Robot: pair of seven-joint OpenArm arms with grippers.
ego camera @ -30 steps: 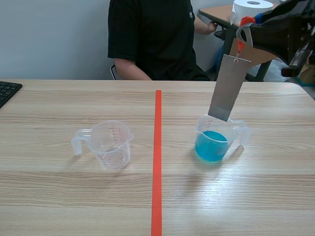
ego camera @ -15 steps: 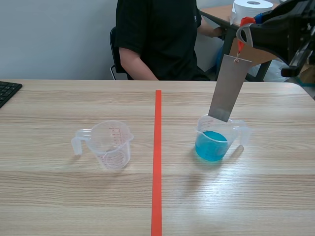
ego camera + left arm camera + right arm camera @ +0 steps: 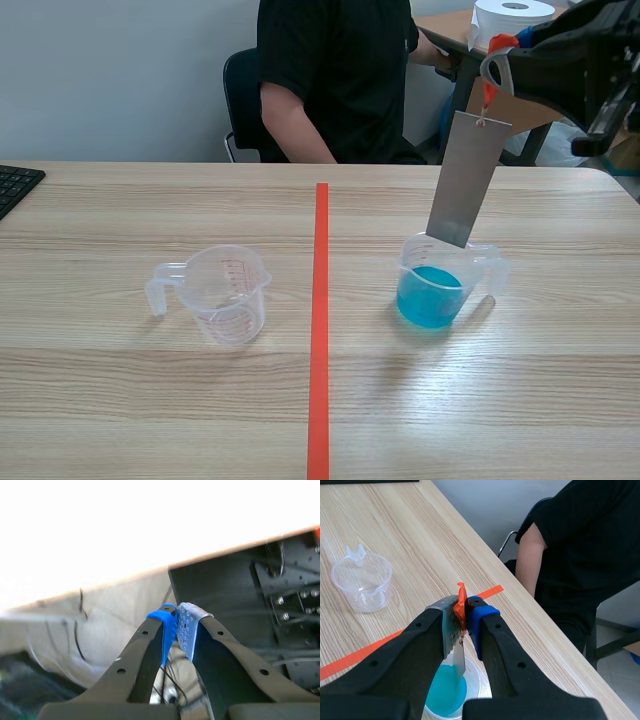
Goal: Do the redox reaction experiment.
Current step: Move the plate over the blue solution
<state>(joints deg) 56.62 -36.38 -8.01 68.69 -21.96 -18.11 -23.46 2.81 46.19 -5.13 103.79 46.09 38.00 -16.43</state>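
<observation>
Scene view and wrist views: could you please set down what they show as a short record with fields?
Right end effector: raised, shut on orange tab
Metal strip: hangs tilted from the tab, lower end at the rim of the blue-liquid cup
Empty cup: upright, on the other side of the tape line
Left end effector: shut on nothing
Person: seated opposite the robot

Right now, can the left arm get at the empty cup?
Likely yes: the empty cup stands alone left of the tape line, nothing crowding it. But the left gripper, fingers shut, is outside the scene view, so it must come in and open.
</observation>
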